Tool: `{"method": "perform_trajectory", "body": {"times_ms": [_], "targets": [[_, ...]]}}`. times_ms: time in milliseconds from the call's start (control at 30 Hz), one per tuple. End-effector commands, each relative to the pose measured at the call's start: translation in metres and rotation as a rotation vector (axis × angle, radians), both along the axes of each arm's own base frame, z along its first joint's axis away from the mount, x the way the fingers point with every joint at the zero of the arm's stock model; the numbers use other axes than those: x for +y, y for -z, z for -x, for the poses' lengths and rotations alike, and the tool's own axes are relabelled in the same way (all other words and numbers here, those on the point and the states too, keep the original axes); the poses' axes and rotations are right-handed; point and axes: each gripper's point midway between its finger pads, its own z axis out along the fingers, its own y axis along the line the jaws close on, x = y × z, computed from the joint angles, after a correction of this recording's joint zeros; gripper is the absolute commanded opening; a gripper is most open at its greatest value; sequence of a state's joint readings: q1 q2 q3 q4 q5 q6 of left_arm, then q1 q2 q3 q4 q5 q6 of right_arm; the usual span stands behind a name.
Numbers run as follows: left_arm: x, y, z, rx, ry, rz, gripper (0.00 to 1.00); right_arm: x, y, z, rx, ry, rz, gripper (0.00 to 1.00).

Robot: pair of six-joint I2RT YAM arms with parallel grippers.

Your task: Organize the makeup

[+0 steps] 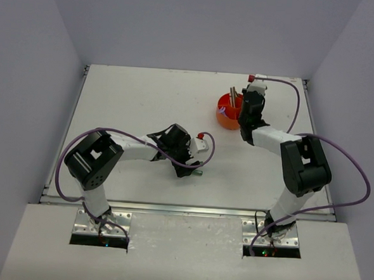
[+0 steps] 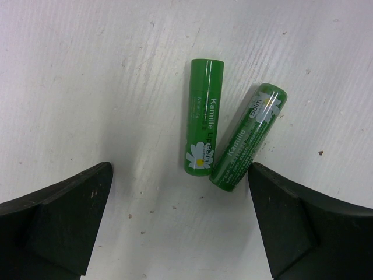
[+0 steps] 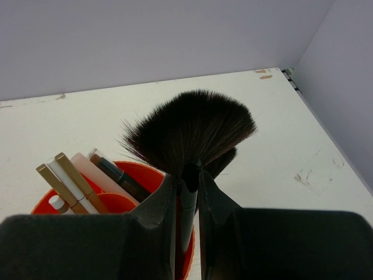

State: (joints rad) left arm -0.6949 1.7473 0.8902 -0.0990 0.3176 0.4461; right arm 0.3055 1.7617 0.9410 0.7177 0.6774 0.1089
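Left gripper [image 2: 179, 186]: spread wide and empty, low over the desk [image 2: 87, 87], with both green tubes between its fingers.
Right gripper [image 3: 186, 185]: pressed together on the handle of the fan brush [image 3: 189, 131], bristles up, over the orange cup [image 3: 148, 174].
Green tubes: the straight tube [image 2: 203, 116] and the tilted tube [image 2: 249, 137] lie flat on the desk, their near ends just beside each other. I cannot tell if they touch.
Cup contents: tan sticks [image 3: 64, 181], a pink stick [image 3: 96, 175] and a dark pencil [image 3: 119, 178] stand inside.
Done: I judge most of the slim items are sorted.
Left to do: seat and release the brush, then bring over the two tubes, the only makeup I see outside the cup.
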Motion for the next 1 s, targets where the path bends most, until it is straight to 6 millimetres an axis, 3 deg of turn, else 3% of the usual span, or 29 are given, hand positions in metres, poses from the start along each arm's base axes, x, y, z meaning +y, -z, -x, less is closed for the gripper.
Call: {"method": "perform_trajectory", "body": {"times_ms": [0,267,433,967], "targets": [[0.005,0.003,0.011,0.032,-0.003,-0.018,1.00,-0.005,-0.019,-0.013,-0.040,0.005,-0.025,0.00],[0.005,0.003,0.012,0.030,0.000,-0.016,1.00,0.003,-0.008,-0.030,0.005,-0.051,-0.098,0.00],[0.007,0.004,0.012,0.028,-0.002,-0.022,1.00,0.006,-0.014,-0.042,0.003,-0.072,-0.103,0.00],[0.007,0.002,0.010,0.015,0.003,-0.023,1.00,0.010,-0.012,-0.054,0.025,-0.132,-0.105,0.00]]}}
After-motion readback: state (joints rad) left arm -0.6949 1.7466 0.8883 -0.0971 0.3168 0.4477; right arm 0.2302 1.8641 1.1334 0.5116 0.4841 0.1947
